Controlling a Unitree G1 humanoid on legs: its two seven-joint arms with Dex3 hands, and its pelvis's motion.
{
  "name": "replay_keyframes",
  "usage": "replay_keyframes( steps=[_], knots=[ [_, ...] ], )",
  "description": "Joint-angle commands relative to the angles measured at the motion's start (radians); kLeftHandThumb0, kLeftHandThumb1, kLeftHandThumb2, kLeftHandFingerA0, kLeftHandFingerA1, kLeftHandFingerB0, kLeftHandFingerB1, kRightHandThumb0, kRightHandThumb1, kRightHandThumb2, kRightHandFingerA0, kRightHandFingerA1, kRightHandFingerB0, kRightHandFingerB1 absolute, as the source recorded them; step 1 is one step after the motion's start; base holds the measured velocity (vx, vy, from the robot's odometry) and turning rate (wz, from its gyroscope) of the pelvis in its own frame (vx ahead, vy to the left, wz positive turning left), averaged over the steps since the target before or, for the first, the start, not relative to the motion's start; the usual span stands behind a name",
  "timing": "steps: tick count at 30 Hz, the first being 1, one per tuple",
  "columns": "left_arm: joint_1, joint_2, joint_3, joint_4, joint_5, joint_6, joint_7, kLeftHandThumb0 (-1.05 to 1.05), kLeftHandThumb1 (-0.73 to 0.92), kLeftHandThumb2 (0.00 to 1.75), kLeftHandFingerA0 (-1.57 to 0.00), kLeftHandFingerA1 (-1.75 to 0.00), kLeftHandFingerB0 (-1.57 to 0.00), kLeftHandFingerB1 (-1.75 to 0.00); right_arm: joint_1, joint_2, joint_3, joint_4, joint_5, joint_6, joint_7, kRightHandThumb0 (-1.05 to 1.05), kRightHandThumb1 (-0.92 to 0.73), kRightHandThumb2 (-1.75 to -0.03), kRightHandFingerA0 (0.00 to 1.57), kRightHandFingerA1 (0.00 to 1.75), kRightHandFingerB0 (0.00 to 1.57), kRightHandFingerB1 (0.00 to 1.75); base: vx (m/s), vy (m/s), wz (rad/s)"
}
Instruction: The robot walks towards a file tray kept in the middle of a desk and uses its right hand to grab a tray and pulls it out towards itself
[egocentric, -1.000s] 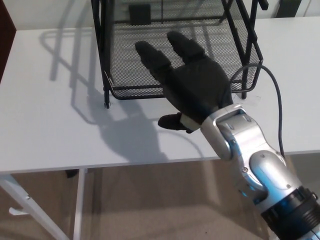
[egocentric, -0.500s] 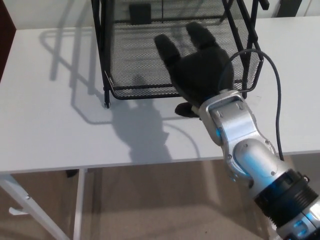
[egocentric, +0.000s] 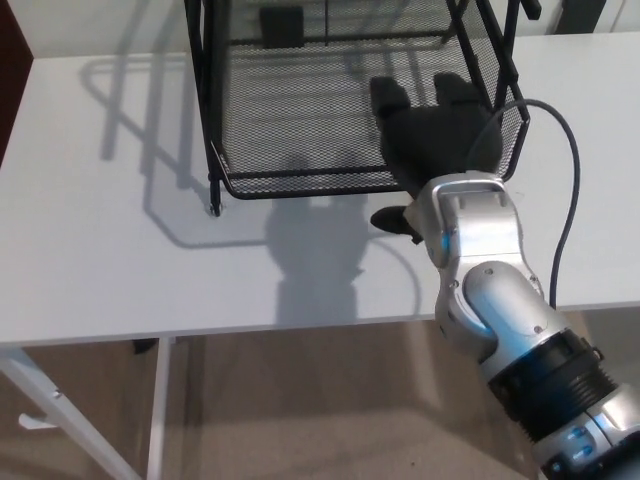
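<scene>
The black mesh file tray (egocentric: 300, 110) is located at the far middle of the white bench (egocentric: 100, 250). The right hand (egocentric: 435, 140) is positioned over the tray's front right corner, with two fingers (egocentric: 392, 98) spread apart above the mesh and the thumb below the front rim. Nothing is grasped.

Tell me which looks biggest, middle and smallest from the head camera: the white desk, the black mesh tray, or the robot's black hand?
1. White desk, widest across the picture.
2. Black mesh tray, partly cut off at the top.
3. Right hand, smallest, though nearness to the camera enlarges it.
</scene>
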Motion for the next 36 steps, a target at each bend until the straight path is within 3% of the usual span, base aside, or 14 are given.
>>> replay_keyframes(
  steps=[1, 9, 24, 36],
  knots=[
    [0.007, 0.020, -0.003, -0.018, 0.002, 0.038, -0.015, -0.23, 0.62, 0.58, -0.53, -0.52, -0.36, -0.41, 0.013, 0.009, -0.004, 0.001, 0.100, 0.070, 0.104, -0.76, -0.48, -0.78, 0.00, 0.00, 0.00, 0.00, 0.00, 0.000, 0.00],
    [0.014, 0.021, 0.001, -0.046, -0.003, 0.059, -0.023, -0.20, 0.62, 0.58, -0.53, -0.51, -0.36, -0.40, 0.045, -0.002, 0.015, -0.017, 0.158, 0.067, 0.097, -0.71, -0.44, -0.75, 0.00, 0.02, 0.00, 0.00, 0.00, 0.000, 0.00],
    [-0.001, 0.022, 0.000, -0.017, 0.005, 0.029, -0.024, -0.21, 0.61, 0.58, -0.57, -0.54, -0.38, -0.43, 0.185, -0.098, 0.203, -0.051, 0.106, 0.059, 0.044, -0.78, -0.48, -0.80, 0.00, 0.00, 0.00, 0.00, 0.00, 0.000, 0.00],
    [-0.009, 0.032, 0.000, -0.009, 0.025, 0.020, -0.014, -0.19, 0.62, 0.58, -0.59, -0.55, -0.39, -0.43, 0.372, -0.283, 0.290, -0.330, 0.063, 0.008, 0.075, -0.86, -0.54, -0.87, 0.00, 0.03, 0.00, 0.00, 0.00, 0.000, 0.00]
  ],
)
